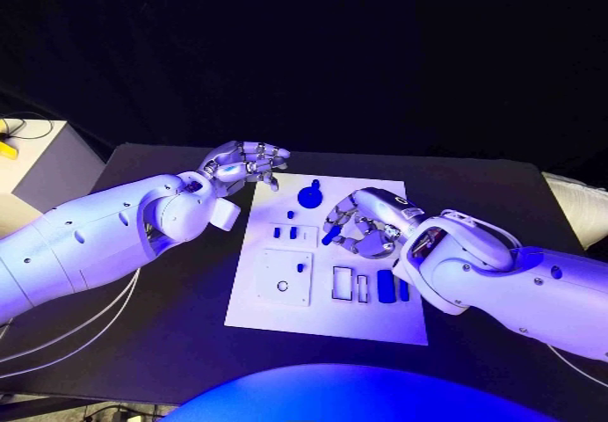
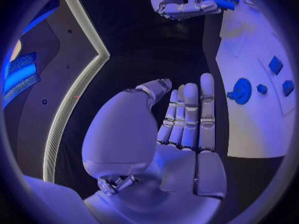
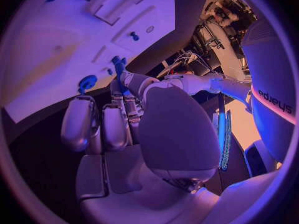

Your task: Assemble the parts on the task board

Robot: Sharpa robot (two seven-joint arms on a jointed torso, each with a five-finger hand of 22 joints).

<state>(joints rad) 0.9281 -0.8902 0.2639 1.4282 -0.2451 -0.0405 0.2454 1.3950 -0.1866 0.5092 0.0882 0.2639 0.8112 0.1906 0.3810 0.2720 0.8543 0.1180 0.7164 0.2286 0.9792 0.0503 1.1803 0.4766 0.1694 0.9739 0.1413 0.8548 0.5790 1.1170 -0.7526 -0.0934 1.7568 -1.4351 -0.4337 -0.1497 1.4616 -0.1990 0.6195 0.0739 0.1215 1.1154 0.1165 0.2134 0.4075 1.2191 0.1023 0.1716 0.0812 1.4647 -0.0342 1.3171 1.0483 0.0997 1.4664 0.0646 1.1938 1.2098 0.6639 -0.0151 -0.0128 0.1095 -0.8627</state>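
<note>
The white task board [image 1: 260, 303] lies in the middle of the black table. A round blue part [image 1: 310, 195] sits at its far end, also seen as a toothed disc [image 2: 241, 90]. Two small blue parts [image 1: 285, 233] stand left of centre, and longer blue parts [image 1: 387, 286] lie near the right edge. My right hand [image 1: 367, 224] hovers over the board's middle and pinches a small blue part [image 1: 332, 235] at its fingertips; the part [image 3: 120, 67] shows above the board [image 3: 56, 40]. My left hand [image 1: 244, 163] hangs by the board's far left corner, fingers [image 2: 190, 117] stretched out and holding nothing.
A pale cabinet [image 1: 38, 167] stands beyond the table's left edge. Bare black table [image 1: 165, 343] surrounds the board on the near and left sides. Several recessed slots [image 1: 344, 283] are cut into the board's near half.
</note>
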